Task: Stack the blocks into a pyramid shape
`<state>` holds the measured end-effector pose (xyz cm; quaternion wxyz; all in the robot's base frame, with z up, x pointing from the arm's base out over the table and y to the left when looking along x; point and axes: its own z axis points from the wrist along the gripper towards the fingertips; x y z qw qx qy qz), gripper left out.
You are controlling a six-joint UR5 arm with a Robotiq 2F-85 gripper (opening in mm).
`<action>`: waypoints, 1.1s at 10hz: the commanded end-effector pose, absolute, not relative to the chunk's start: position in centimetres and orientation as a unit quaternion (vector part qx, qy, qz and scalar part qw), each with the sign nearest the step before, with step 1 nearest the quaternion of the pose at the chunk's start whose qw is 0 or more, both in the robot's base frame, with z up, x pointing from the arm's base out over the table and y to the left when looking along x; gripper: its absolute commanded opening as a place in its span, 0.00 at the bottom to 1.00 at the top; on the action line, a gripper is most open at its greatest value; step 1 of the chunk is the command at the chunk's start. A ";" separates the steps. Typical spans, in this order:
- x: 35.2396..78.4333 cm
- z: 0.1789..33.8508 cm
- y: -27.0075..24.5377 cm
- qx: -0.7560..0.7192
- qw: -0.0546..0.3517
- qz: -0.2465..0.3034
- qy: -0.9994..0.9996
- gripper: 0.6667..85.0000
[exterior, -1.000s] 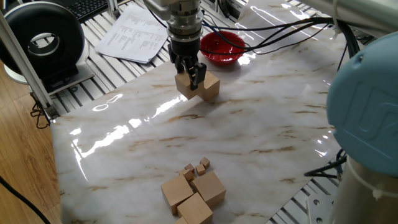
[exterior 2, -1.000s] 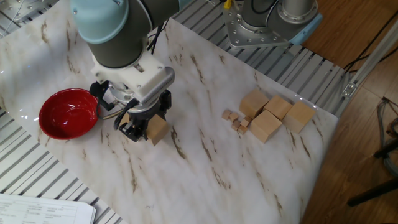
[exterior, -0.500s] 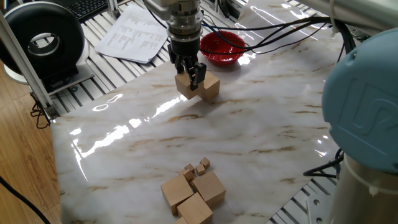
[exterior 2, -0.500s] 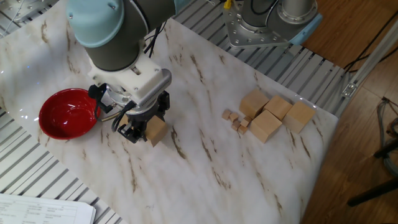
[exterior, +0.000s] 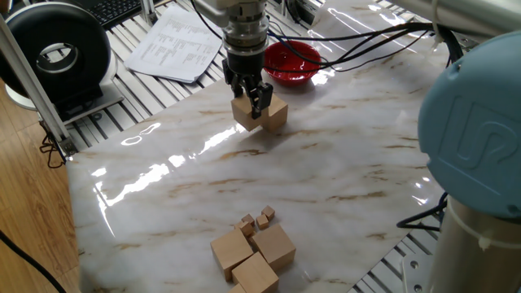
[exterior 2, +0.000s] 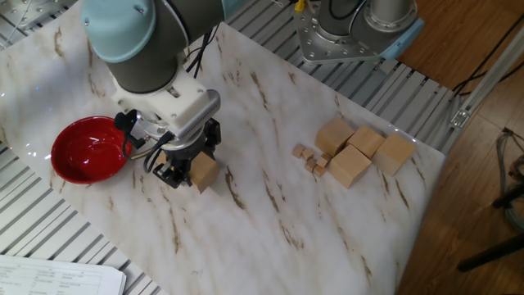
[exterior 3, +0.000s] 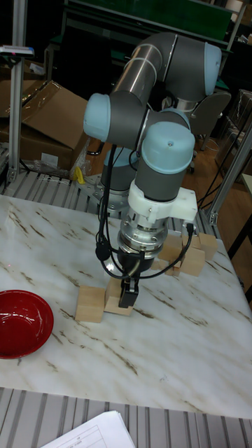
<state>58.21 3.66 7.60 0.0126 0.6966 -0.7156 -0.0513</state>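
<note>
Two large tan blocks sit side by side near the red bowl. My gripper comes straight down on the left block, its fingers hugging its sides, and that block touches its neighbour. In the tall fixed view my gripper is on the right block, beside the other block. From the other fixed view my gripper partly covers this pair. Several more blocks lie in a loose cluster at the opposite table edge. No pyramid shape stands.
Tiny wooden cubes lie beside the cluster. The red bowl is close to my gripper. Papers and a black round device lie off the marble tabletop. The arm's cables trail over the bowl.
The gripper has shifted only a few pixels while staying on the block. The arm's upper joints have swung slightly. The gripped block has shifted slightly with the gripper; the other blocks have not visibly moved.
</note>
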 end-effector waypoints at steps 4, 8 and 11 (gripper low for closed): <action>58.4 7.0 3.6 0.702 0.005 -0.059 -0.710 0.00; 58.5 6.3 4.4 0.699 -0.012 -0.076 -0.711 0.00; 58.7 5.5 3.8 0.701 -0.014 -0.073 -0.710 0.00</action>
